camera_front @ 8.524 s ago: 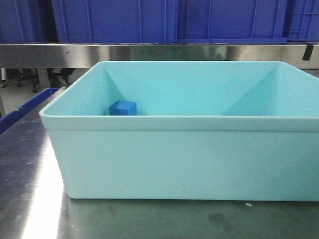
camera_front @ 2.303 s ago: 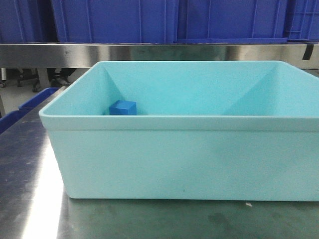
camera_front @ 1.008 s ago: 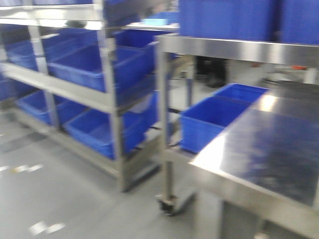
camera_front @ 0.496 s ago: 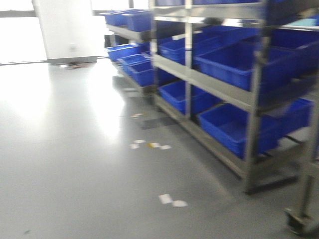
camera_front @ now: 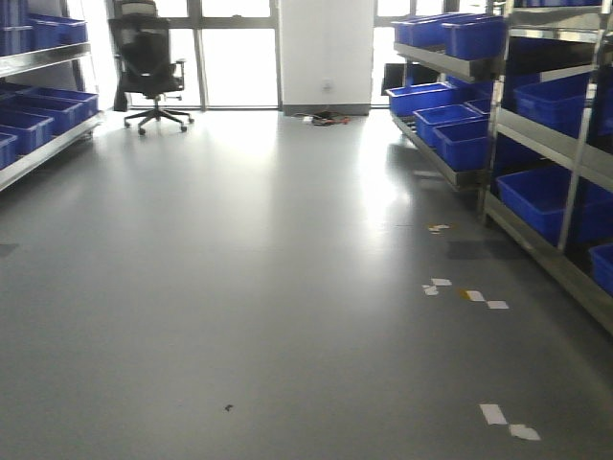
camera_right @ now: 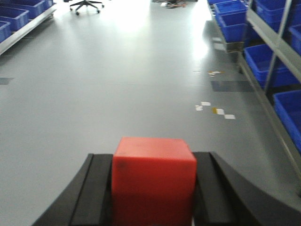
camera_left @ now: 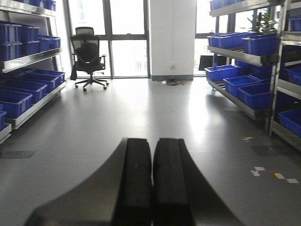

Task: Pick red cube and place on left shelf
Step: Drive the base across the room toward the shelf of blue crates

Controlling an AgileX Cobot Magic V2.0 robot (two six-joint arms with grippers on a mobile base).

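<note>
A grey floor [camera_front: 239,287] runs to tall windows, with one office chair [camera_front: 146,57] and two steel racks: the left shelf [camera_front: 48,149] and a right rack [camera_front: 546,137]. Both carry rows of blue crates [camera_front: 48,101]; their contents cannot be made out. One red cube [camera_right: 154,179] sits clamped in the right gripper [camera_right: 154,162], well apart from the left shelf. The left gripper [camera_left: 152,155] has its jaws pressed together.

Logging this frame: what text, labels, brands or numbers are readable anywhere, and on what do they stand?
None can be read in any view.
The red cube shows plain faces.
The blue crates show no legible labels, though they are small and soft in focus.
The white floor marks look blank.
The office chair shows no brand.
</note>
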